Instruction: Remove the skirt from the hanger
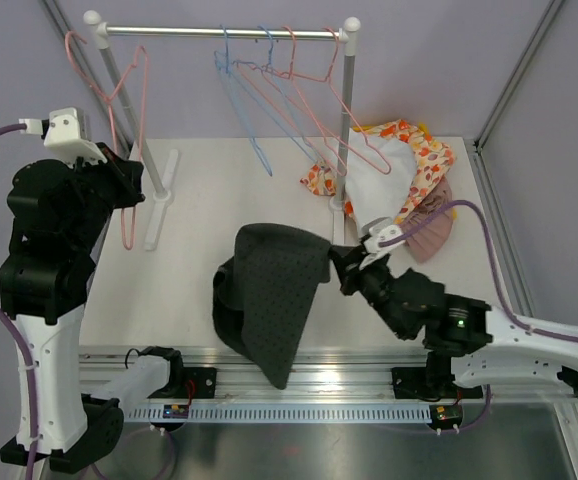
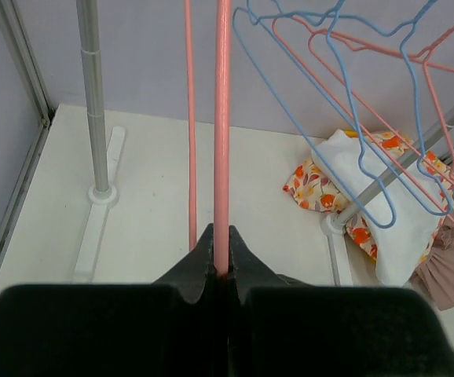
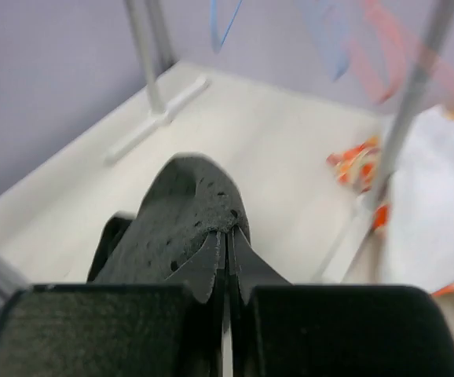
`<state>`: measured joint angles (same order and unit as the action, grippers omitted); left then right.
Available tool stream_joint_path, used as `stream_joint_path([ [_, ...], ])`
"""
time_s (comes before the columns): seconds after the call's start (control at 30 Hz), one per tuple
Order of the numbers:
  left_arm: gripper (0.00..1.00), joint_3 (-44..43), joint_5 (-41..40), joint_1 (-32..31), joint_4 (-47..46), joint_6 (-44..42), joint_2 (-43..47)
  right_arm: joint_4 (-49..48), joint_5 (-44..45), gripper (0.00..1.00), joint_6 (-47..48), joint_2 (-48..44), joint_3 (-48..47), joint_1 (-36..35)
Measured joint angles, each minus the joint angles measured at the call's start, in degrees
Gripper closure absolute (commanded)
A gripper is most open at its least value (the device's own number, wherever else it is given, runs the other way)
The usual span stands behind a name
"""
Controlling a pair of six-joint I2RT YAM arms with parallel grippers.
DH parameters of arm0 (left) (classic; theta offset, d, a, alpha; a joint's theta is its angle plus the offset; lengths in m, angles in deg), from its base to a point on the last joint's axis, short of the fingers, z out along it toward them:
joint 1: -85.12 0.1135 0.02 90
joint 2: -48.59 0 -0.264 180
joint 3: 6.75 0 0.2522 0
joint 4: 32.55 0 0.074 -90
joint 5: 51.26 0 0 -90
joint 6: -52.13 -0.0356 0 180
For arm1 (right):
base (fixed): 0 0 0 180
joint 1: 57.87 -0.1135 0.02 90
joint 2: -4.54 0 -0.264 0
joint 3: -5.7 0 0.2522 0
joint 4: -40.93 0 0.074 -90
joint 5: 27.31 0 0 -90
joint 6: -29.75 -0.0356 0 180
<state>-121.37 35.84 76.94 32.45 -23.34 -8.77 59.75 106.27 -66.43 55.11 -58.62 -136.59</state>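
Up close, the right tool [image 3: 227, 239] is clenched on a fold of the dark skirt [image 1: 274, 300], fingertips half buried in the fabric. The skirt droops over the surface's [image 1: 199, 200] near edge. The left tool [image 2: 221, 263] pinches a pink hanger [image 2: 222, 118], its top cut off. Farther back, a clothes pile [image 1: 409, 170] sits partly hidden behind the rack [image 1: 347, 120] post.

The left arm [image 1: 44, 290] and right arm [image 1: 529, 335] have black joint housings and white link shells. Lilac cables [image 1: 491, 265] run along both. The left claw [image 2: 221, 261] and right claw [image 3: 228, 245] are matte black and tapered.
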Motion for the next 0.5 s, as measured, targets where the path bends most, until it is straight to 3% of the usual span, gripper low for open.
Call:
stream_joint_path([
  [0.17, 1.0, 5.77, -0.02, 0.0, -0.96, 0.46, 1.7, 0.2, 7.67, 1.0, 13.84, -4.17, -10.14, 4.26],
  [0.5, 1.0, 15.69, 0.28, 0.0, -2.16, 1.18, 5.9, 5.09, 5.62, 1.0, 23.65, 7.45, -26.86, 31.56],
])
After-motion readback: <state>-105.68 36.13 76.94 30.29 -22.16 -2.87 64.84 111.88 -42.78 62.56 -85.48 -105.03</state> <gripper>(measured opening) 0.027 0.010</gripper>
